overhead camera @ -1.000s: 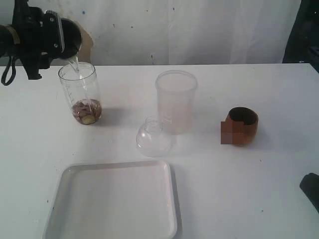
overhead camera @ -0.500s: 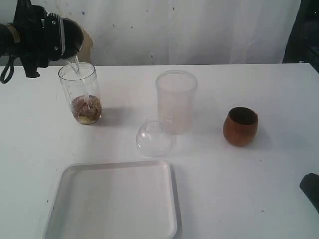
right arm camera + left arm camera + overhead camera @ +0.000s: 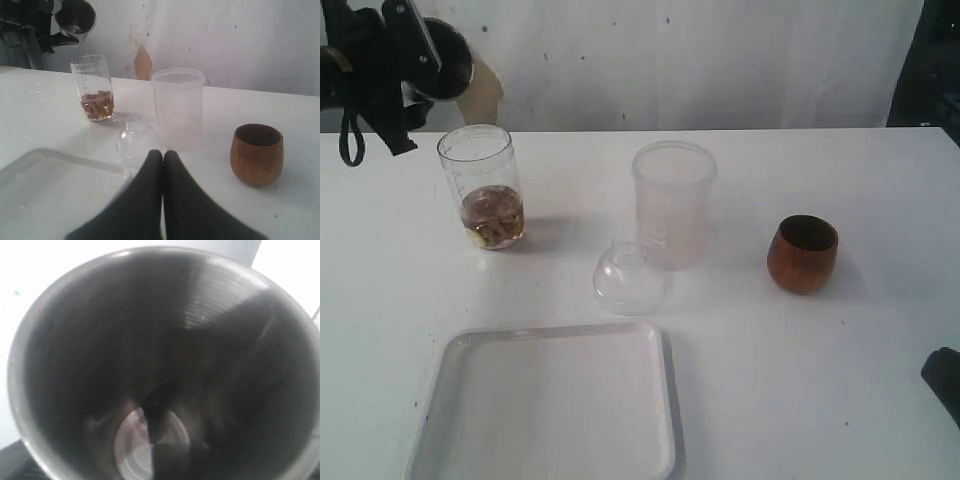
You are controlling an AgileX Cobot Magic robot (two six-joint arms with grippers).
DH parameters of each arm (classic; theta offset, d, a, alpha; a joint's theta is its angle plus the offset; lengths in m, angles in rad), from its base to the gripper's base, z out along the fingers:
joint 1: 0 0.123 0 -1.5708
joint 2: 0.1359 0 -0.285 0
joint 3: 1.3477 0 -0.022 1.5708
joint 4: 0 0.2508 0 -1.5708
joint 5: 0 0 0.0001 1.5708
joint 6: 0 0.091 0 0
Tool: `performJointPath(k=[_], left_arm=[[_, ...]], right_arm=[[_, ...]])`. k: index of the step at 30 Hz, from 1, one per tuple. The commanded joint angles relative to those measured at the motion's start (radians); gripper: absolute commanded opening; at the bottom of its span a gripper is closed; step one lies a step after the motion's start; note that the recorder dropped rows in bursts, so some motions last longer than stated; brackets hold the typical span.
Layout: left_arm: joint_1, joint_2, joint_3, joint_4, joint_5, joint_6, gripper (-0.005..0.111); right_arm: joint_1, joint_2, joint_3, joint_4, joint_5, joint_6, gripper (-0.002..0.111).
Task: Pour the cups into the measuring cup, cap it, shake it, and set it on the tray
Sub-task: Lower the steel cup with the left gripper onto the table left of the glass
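The steel tumbler (image 3: 446, 66) hangs tilted above and left of the measuring cup (image 3: 481, 186), with my left gripper (image 3: 408, 62) shut on it. Its dark, empty-looking inside (image 3: 160, 365) fills the left wrist view and hides the fingers. The measuring cup stands upright with brown pieces in liquid at its bottom (image 3: 97, 104). The wooden cup (image 3: 803, 253) stands upright at the right. The white tray (image 3: 550, 405) lies at the front. My right gripper (image 3: 163, 154) is shut on nothing, well above the table at the front right.
A frosted, wider container (image 3: 673, 202) stands in the middle, with the clear domed lid (image 3: 628, 278) just in front of it. A white wall runs behind the table. A dark part of the right arm (image 3: 942, 382) shows at the lower right edge.
The stream from the steel tumbler into the measuring cup has stopped. The left gripper has tipped the tumbler back from pouring. The right gripper has not moved.
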Motion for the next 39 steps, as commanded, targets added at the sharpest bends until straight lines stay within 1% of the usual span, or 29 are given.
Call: performJointPath(k=[1, 3, 6, 9, 11, 16, 19, 24, 25, 27, 28, 31, 32, 34, 35, 36, 38, 39], left_arm=[[0.000, -0.014, -0.009, -0.141, 0.064, -0.034, 0.000], [0.000, -0.014, -0.009, -0.163, 0.096, -0.113, 0.000], [0.010, -0.014, -0.009, -0.164, 0.098, -0.276, 0.000], [0.034, -0.014, -0.009, -0.165, 0.097, -0.439, 0.000], [0.061, -0.014, -0.009, -0.166, 0.097, -0.571, 0.000], [0.134, -0.014, -0.009, -0.166, 0.131, -0.838, 0.000], [0.171, -0.014, -0.009, -0.170, 0.173, -0.905, 0.000], [0.231, -0.014, -0.009, -0.262, 0.260, -0.874, 0.000], [0.241, -0.014, -0.009, -0.287, 0.281, -0.850, 0.000], [0.264, -0.014, -0.009, -0.397, 0.322, -0.757, 0.000], [0.270, -0.014, -0.009, -0.480, 0.339, -0.697, 0.000], [0.297, -0.014, -0.006, -0.810, 0.410, -0.393, 0.000], [0.304, -0.014, 0.007, -0.993, 0.437, -0.228, 0.000], [0.307, -0.025, 0.048, -1.231, 0.442, 0.001, 0.000], [0.307, -0.037, 0.085, -1.398, 0.431, 0.181, 0.000], [0.302, -0.046, 0.110, -1.505, 0.423, 0.311, 0.000], [0.295, -0.063, 0.175, -1.767, 0.443, 0.641, 0.000], [0.295, -0.068, 0.204, -1.851, 0.466, 0.794, 0.000]], right_arm=[[-0.011, 0.002, 0.007, -0.003, 0.001, 0.001, 0.000], [-0.011, 0.002, 0.007, -0.003, 0.001, 0.001, 0.000], [-0.011, 0.002, 0.007, -0.003, 0.001, 0.001, 0.000], [-0.011, 0.002, 0.007, -0.003, 0.001, 0.001, 0.000], [-0.011, 0.002, 0.007, -0.003, 0.001, 0.001, 0.000], [-0.011, 0.002, 0.007, -0.003, 0.001, 0.001, 0.000], [-0.011, 0.002, 0.007, -0.003, 0.001, 0.001, 0.000], [-0.011, 0.002, 0.007, -0.003, 0.001, 0.001, 0.000], [-0.011, 0.002, 0.007, -0.003, 0.001, 0.001, 0.000], [-0.011, 0.002, 0.007, -0.003, 0.001, 0.001, 0.000], [-0.011, 0.002, 0.007, -0.003, 0.001, 0.001, 0.000], [-0.011, 0.002, 0.007, -0.003, 0.001, 0.001, 0.000], [-0.011, 0.002, 0.007, -0.003, 0.001, 0.001, 0.000], [-0.011, 0.002, 0.007, -0.003, 0.001, 0.001, 0.000], [-0.011, 0.002, 0.007, -0.003, 0.001, 0.001, 0.000], [-0.011, 0.002, 0.007, -0.003, 0.001, 0.001, 0.000], [-0.011, 0.002, 0.007, -0.003, 0.001, 0.001, 0.000], [-0.011, 0.002, 0.007, -0.003, 0.001, 0.001, 0.000]])
